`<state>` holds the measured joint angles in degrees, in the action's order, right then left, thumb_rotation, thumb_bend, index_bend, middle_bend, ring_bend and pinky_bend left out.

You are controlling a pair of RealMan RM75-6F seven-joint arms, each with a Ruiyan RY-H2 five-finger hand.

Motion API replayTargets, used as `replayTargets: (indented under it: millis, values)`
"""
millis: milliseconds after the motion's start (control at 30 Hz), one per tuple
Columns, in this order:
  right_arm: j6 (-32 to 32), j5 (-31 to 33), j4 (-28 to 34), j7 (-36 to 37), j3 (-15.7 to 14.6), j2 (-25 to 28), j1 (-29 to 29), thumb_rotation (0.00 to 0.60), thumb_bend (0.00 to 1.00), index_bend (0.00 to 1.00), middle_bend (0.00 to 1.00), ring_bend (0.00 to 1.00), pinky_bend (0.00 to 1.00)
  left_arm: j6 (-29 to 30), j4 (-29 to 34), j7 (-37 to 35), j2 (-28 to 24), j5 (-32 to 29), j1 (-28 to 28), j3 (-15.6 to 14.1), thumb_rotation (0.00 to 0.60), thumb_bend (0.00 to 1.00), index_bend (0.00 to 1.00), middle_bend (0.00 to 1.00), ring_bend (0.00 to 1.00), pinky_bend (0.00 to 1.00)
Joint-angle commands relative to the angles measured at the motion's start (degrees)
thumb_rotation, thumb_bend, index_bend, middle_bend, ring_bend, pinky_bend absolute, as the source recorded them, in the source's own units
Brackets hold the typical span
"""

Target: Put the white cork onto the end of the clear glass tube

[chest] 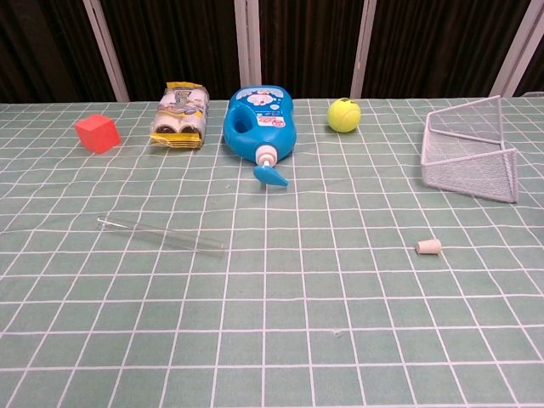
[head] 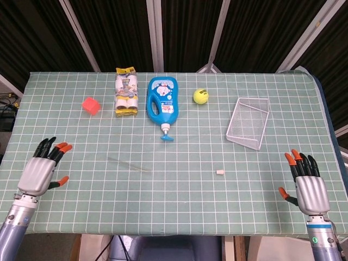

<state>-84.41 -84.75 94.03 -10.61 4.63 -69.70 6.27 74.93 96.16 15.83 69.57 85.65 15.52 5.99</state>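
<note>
A small white cork [head: 220,173] is lying on its side on the green gridded tablecloth [head: 179,206], right of centre and toward the near edge. The clear glass tube [head: 129,163] is lying flat well to its left, running at a slight diagonal, faint against the cloth; cork and tube are well apart and not touching. The right hand [head: 308,185] is hovering over the near right corner of the table, well to the right of the cork, its fingers spread and pointing away from the robot, holding nothing. The left hand [head: 42,171] is hovering over the near left part of the table, well to the left of the tube, fingers likewise apart and empty. Neither hand is showing in the chest view. Along the far side, from left to right, are sitting a red cube [head: 91,105], a yellow packet of rolls [head: 125,92], a blue bottle [head: 163,101] lying with its nozzle toward the robot, and a tennis ball [head: 200,96]. A white wire basket [head: 249,123] is resting tipped on its side, beyond and to the right of the cork.
</note>
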Motion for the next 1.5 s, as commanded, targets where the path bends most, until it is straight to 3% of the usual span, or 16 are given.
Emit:
replayTargets:
  millis: [33, 367, 700, 933, 1500]
  values:
    - [0.1, 0.2, 0.0, 0.2, 0.1, 0.0, 0.0, 0.6, 0.26, 0.0, 0.0, 0.0, 0.01, -3.7, 0.9, 4.5, 2.7, -2.7, 3.5, 2.1, 0.6, 0.2, 0.28, 0.29, 0.0, 0.0]
    - [0.7, 0.8, 0.0, 1.0, 0.3, 0.0, 0.3, 0.6, 0.26, 0.0, 0.0, 0.0, 0.01, -10.5, -3.3, 14.7, 11.5, -11.4, 10.0, 4.7, 0.6, 0.26, 0.38, 0.33, 0.0, 0.0]
    - [1.0, 1.1, 0.1, 1.7, 0.5, 0.1, 0.4, 0.6, 0.26, 0.0, 0.0, 0.0, 0.01, -12.4, -8.0, 20.0, 18.4, -16.7, 13.2, 4.3, 0.6, 0.28, 0.42, 0.35, 0.0, 0.0]
    - [1.1, 1.2, 0.1, 2.0, 0.5, 0.1, 0.4, 0.6, 0.26, 0.0, 0.0, 0.0, 0.01, -13.3, -9.8, 23.1, 21.5, -18.9, 15.3, 4.2, 0.6, 0.34, 0.39, 0.39, 0.0, 0.0]
    - [1.1, 1.3, 0.0, 2.8, 0.6, 0.1, 0.5, 0.6, 0.26, 0.0, 0.0, 0.0, 0.01, -14.5, -12.4, 29.2, 26.7, -24.9, 19.8, 4.6, 0.6, 0.37, 0.43, 0.4, 0.0, 0.0]
